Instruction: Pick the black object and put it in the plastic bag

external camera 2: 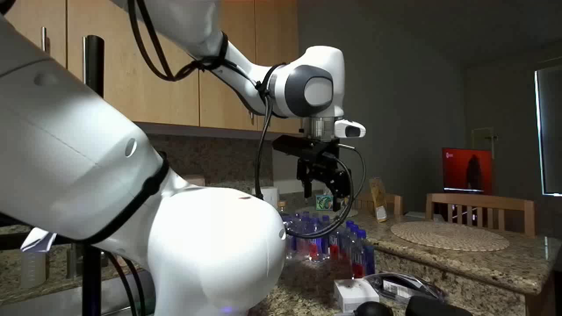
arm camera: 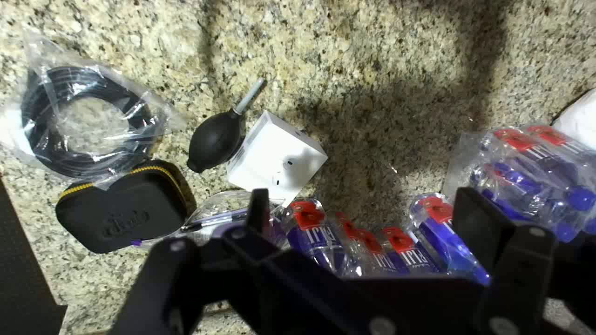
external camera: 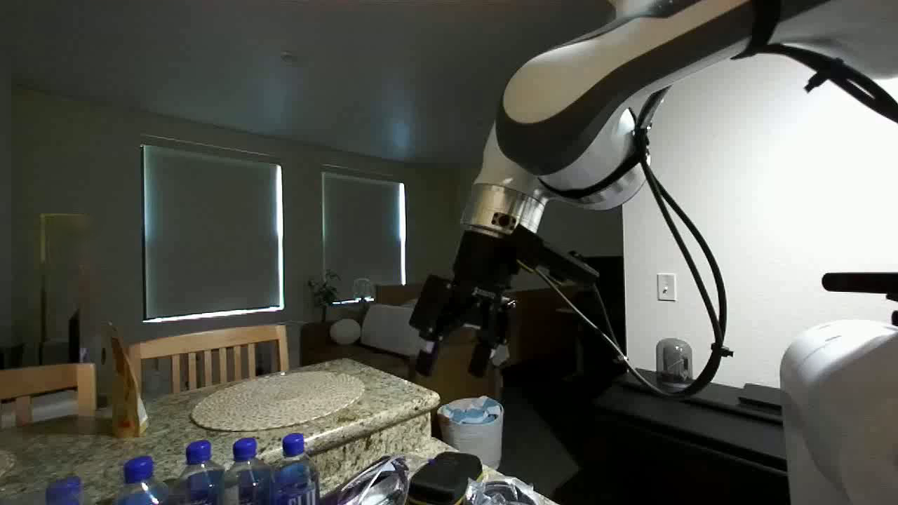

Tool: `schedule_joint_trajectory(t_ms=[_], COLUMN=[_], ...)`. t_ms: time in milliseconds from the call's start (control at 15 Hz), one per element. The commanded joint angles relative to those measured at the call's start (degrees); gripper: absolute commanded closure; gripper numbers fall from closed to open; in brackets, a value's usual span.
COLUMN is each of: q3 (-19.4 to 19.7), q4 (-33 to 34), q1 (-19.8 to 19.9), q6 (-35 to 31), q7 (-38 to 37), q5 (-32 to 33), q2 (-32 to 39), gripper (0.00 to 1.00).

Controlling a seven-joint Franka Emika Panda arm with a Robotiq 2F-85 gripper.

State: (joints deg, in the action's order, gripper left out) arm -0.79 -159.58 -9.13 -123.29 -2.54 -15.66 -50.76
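Two black objects lie on the granite counter. A black zip case with a yellow zipper (arm camera: 122,211) is at the lower left of the wrist view, and also shows in both exterior views (external camera: 445,477) (external camera 2: 432,307). A black bulb blower with a grey nozzle (arm camera: 214,141) lies right of it. A clear plastic bag (arm camera: 156,111) holds a coil of black cable (arm camera: 42,130). Another clear plastic bag (arm camera: 223,202) with a pen lies between the case and the bottles. My gripper (arm camera: 365,209) is open and empty, high above the counter, as both exterior views show (external camera: 452,361) (external camera 2: 322,198).
A white box (arm camera: 279,156) touches or nearly touches the blower. Several blue-capped water bottles (arm camera: 321,239) (external camera 2: 333,241) stand under and beside my gripper. A raised granite ledge (external camera 2: 456,267) with a woven mat (external camera: 280,400) stands behind them. The counter edge is near the case.
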Motion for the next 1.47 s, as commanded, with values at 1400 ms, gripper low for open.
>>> schedule_joint_trajectory(t_ms=[1400], q3=[-2.35], q4=[1.13], q1=[1.46], q6=[-2.49], q7=[-1.58], q5=[0.31], q2=[2.03], gripper=[0.00])
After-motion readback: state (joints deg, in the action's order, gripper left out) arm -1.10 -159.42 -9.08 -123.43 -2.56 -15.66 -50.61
